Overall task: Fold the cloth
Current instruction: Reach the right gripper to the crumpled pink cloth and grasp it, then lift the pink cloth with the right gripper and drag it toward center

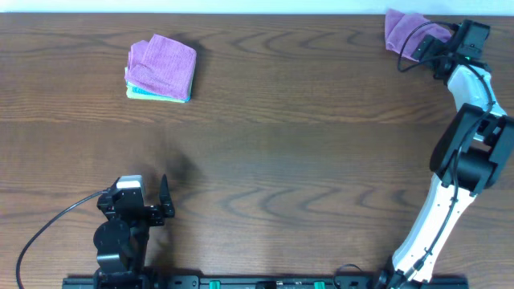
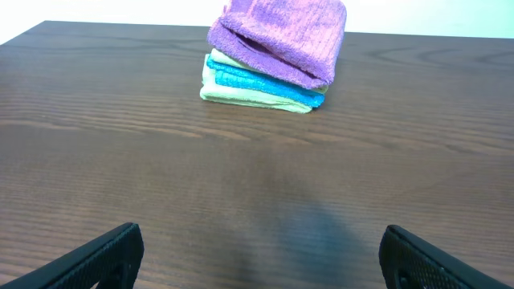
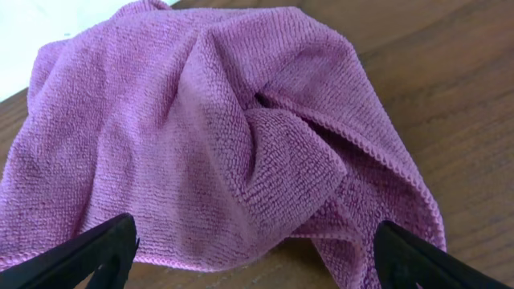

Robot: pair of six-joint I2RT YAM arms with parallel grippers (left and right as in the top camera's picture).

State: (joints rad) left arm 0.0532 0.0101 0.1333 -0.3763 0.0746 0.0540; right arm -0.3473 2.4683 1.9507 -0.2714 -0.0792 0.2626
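— Where's the cloth (image 1: 405, 30)?
— Crumpled at the counter's (image 1: 281, 144) far edge, well right of the folded stack (image 1: 161, 70). Your right hand (image 3: 257, 269) is spread wide at it, gripping nothing.
— Room to move?
— Bare wood lies between stack and cloth. Your left hand (image 2: 257, 257) gapes empty, nearer you than the stack. Only the overhead shows stack and cloth together.

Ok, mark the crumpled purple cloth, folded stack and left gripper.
crumpled purple cloth (image 3: 265, 152): right wrist view, central bunched fold.
folded stack (image 1: 161, 67): overhead view, top purple layer.
left gripper (image 2: 261, 241): left wrist view, midway between fingertips.
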